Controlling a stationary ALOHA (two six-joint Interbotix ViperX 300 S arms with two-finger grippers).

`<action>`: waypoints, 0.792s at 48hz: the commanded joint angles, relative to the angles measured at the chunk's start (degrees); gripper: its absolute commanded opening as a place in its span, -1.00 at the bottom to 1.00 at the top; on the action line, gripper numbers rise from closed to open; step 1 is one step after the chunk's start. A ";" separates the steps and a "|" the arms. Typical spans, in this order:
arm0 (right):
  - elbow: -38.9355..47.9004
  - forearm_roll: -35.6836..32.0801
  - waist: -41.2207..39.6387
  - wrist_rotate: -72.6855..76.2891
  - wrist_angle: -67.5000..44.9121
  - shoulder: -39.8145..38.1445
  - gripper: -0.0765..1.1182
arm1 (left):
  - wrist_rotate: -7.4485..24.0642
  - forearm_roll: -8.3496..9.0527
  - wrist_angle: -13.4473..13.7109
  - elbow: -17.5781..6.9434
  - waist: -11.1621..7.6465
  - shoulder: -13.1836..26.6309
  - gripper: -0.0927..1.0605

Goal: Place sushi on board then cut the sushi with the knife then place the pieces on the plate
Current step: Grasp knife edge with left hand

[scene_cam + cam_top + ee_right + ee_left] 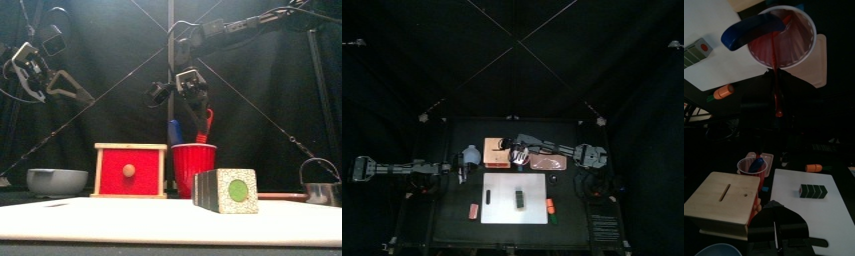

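The sushi roll (pixel 519 198) of dark green blocks lies on the white board (pixel 500 188); in the front view the sushi roll (pixel 227 190) shows its green end. Behind the board stands the red cup (pixel 195 168) holding a blue knife (pixel 175 130) and a red knife (pixel 205 125). My right gripper (pixel 197 112) hangs right over the cup. In the right wrist view the right gripper (pixel 773 72) is part open around the thin red knife (pixel 773 55), beside the blue knife (pixel 751 30). My left gripper (pixel 776 225) is shut, empty and raised left of the board. The pink plate (pixel 549 161) lies behind the board.
The wooden box (pixel 130 170) with its red drawer stands left of the cup. A blue-grey bowl (pixel 58 181) sits further left and a small metal pot (pixel 317 185) at the right. An orange toy (pixel 552 207) and a red toy (pixel 473 210) flank the board.
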 commanded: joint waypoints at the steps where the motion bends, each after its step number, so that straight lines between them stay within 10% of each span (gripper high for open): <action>1: -2.46 0.09 -0.35 -0.09 0.18 -3.25 -0.06 | 0.09 -0.18 -0.26 -0.70 0.18 0.09 -0.86; 38: -2.81 -7.56 4.13 1.58 2.20 -23.99 -0.08 | 0.09 -0.18 -0.26 -0.44 0.18 0.09 -0.86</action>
